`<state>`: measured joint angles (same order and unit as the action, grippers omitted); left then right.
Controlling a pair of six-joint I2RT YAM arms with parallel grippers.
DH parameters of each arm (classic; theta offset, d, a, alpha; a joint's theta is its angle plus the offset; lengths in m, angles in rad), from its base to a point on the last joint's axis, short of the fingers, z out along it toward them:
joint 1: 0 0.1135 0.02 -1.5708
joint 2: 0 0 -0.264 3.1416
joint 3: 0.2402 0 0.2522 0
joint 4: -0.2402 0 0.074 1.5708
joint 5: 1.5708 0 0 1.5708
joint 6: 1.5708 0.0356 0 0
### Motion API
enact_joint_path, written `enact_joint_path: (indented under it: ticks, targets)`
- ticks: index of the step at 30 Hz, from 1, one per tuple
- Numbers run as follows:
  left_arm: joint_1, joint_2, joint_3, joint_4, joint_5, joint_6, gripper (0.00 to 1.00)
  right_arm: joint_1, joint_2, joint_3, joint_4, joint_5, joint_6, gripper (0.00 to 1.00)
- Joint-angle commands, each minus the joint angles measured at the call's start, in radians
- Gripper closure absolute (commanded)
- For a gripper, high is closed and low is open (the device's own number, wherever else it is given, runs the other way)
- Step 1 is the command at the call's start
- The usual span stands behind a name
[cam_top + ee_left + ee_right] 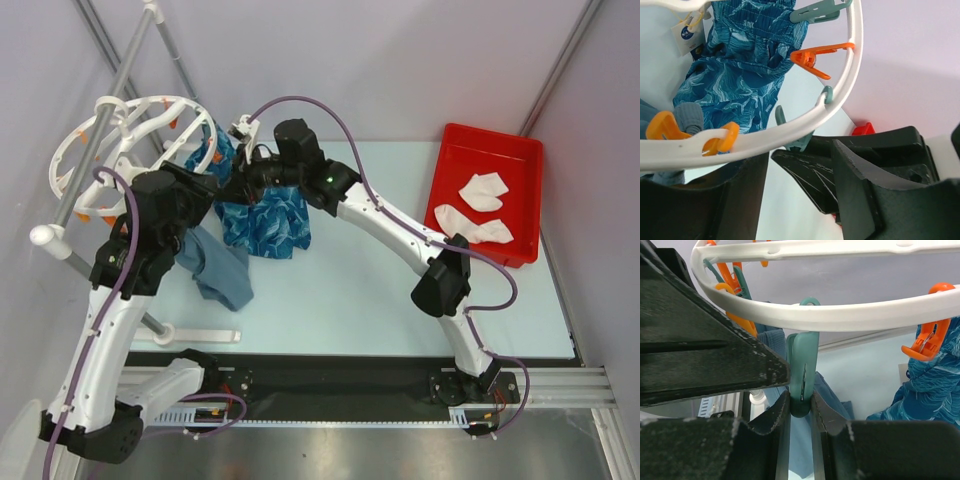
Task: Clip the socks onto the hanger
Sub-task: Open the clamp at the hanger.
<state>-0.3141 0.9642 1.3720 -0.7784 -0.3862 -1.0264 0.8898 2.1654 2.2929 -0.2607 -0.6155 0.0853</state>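
Two white socks [484,190] lie in the red tray [490,135] at the far right, away from both grippers. The white round hanger [130,130] with orange and teal clips hangs at the far left. My right gripper [801,402] is shut on a teal clip [802,365] that hangs from the hanger's rim [865,315]; in the top view it [235,185] is under the hanger's right side. My left gripper [797,155] is open and empty just below the rim [840,95], beside that clip [800,142]; in the top view it [192,192] sits left of the right gripper.
A blue patterned cloth [268,222] and a grey-blue garment [215,265] hang from the hanger. An orange clip [927,340] hangs free on the rim. Grey rack poles [105,115] and a white foot [200,333] stand at the left.
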Motion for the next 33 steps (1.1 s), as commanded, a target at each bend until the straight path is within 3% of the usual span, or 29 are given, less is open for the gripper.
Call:
enact_joint_path:
  ticks: [1,12,20,27,33]
  targets:
    - [0.012,0.010,0.022,0.030,-0.020,0.031,0.44,0.000,-0.067,0.070,0.029,-0.021,-0.004,1.00]
    - [0.012,0.027,0.033,0.070,-0.068,0.124,0.55,0.000,-0.064,0.069,0.026,-0.023,0.001,1.00]
    - [0.012,0.041,0.027,0.085,-0.086,0.155,0.54,0.000,-0.062,0.065,0.035,-0.030,0.018,1.00]
    - [0.012,0.021,0.013,0.125,-0.108,0.173,0.42,0.001,-0.064,0.059,0.038,-0.035,0.024,1.00]
    - [0.012,0.016,-0.002,0.159,-0.121,0.189,0.45,0.005,-0.062,0.057,0.047,-0.035,0.030,1.00]
